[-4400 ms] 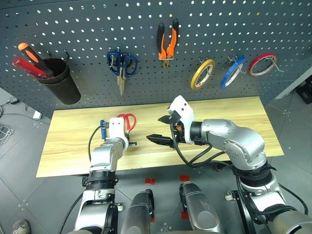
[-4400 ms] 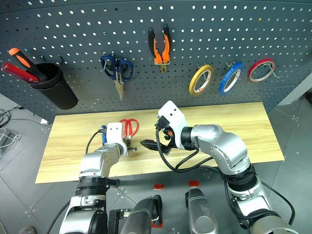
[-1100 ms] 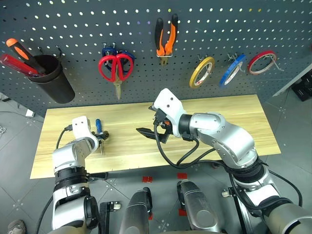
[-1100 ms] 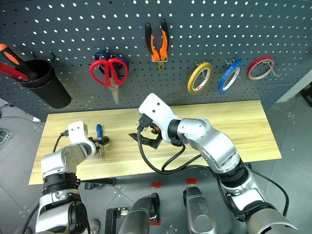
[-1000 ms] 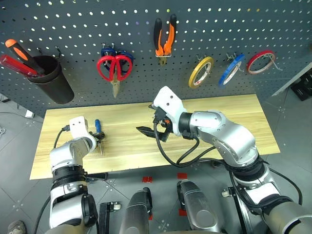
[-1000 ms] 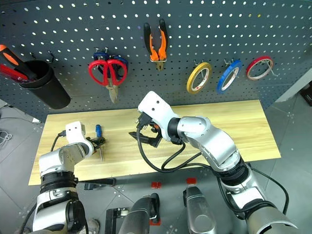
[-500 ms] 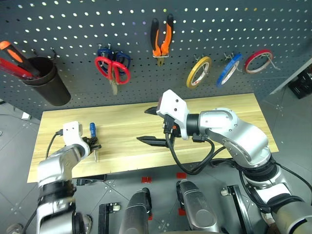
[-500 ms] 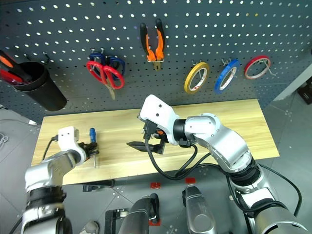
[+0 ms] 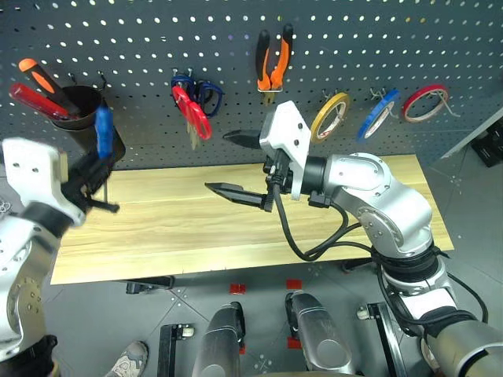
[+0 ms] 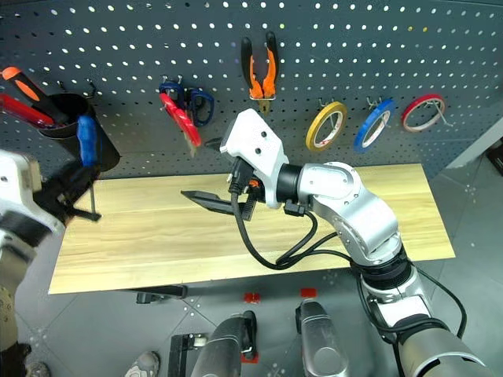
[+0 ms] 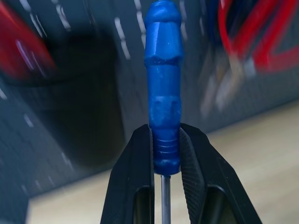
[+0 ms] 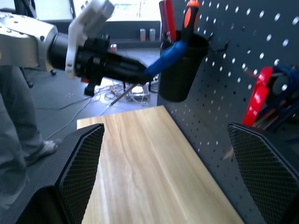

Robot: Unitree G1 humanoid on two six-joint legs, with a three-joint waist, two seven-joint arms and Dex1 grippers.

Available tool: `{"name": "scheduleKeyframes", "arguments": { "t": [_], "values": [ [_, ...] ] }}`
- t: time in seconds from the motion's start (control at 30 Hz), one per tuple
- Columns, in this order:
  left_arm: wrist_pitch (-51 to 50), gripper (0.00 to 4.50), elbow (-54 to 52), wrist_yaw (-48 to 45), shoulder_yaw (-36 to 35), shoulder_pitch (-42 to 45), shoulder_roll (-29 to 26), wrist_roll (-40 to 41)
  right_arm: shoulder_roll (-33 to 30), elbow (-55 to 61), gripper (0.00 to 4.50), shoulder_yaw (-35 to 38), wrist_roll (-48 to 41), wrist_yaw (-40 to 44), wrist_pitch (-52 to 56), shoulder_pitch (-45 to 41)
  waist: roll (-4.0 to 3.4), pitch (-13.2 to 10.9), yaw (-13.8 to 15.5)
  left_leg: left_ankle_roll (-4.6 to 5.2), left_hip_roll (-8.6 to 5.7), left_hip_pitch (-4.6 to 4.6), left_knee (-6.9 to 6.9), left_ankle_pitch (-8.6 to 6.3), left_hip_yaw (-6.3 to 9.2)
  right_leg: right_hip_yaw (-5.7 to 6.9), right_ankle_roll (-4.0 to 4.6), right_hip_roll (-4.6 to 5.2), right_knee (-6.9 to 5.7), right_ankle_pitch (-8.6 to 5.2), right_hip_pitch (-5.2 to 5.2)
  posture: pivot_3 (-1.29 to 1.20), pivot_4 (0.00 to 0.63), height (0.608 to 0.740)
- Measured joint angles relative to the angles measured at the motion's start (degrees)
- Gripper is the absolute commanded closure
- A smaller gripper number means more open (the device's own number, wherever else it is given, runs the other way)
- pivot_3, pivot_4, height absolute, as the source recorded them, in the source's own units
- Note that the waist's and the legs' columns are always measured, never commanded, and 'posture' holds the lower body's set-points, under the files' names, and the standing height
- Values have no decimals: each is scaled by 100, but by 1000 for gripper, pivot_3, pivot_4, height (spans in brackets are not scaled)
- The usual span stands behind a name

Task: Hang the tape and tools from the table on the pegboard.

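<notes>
My left gripper [image 9: 97, 165] is shut on the lower end of the blue-handled screwdriver [image 9: 102, 130]. It holds the tool upright, off the table [image 9: 236, 228], just in front of the black cup [image 9: 85, 108]. The left wrist view shows both fingers [image 11: 140, 154] clamped on the blue handle [image 11: 163, 93]. My right gripper [image 9: 236, 165] hangs open and empty above the table's middle, pointing left. On the pegboard [image 9: 141, 39] hang the red-handled scissors [image 9: 191, 110], the pliers [image 9: 273, 67] and the yellow tape [image 9: 328, 116].
The black cup holds a red and an orange screwdriver [image 9: 43, 82]. Blue-handled scissors [image 9: 206, 88] hang behind the red ones. A blue tape ring [image 9: 376, 114] and a red tape ring [image 9: 424, 102] hang right of the yellow one. A person's legs [image 12: 18, 121] stand left of the table.
My left gripper shut on the blue screwdriver and lifted it off the table up to the black cup. The right gripper rose a little, still open.
</notes>
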State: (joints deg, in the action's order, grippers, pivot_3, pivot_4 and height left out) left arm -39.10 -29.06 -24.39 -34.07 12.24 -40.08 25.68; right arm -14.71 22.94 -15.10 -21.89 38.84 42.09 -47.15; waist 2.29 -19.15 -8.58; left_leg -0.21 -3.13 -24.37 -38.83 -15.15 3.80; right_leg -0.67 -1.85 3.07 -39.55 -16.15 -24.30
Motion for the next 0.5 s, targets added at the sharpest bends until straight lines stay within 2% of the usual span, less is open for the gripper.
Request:
{"name": "scheduleKeyframes", "arguments": {
  "t": [0.1,0.23,0.33,0.5],
  "values": [
    [263,4057,123,229,31,992,-348,-89,118,-79,0,25,31,-41,-94,-141,4,4,22,-6,-3,-1,0,4,-3,-4,-1,-1,1,2,-2,-277,261,740],
    [888,4057,1015,383,279,1943,-577,-437,217,-189,0,28,60,-113,-202,-175,4,8,-12,-6,-6,-1,-1,4,-11,-7,-1,1,-5,2,-9,-293,258,740],
    [1459,4057,1732,402,582,2314,-587,-766,319,-326,0,3,166,-196,-292,-232,4,8,-61,-7,-6,-1,-2,5,-13,-7,0,2,-6,2,-12,-307,258,740],
    [2104,4057,2370,566,717,2380,-434,-1059,478,-358,0,-75,289,-290,-408,-351,5,9,-171,-7,-6,-2,-2,5,-18,-9,0,3,-9,2,-19,-323,259,740]
  ]
}}
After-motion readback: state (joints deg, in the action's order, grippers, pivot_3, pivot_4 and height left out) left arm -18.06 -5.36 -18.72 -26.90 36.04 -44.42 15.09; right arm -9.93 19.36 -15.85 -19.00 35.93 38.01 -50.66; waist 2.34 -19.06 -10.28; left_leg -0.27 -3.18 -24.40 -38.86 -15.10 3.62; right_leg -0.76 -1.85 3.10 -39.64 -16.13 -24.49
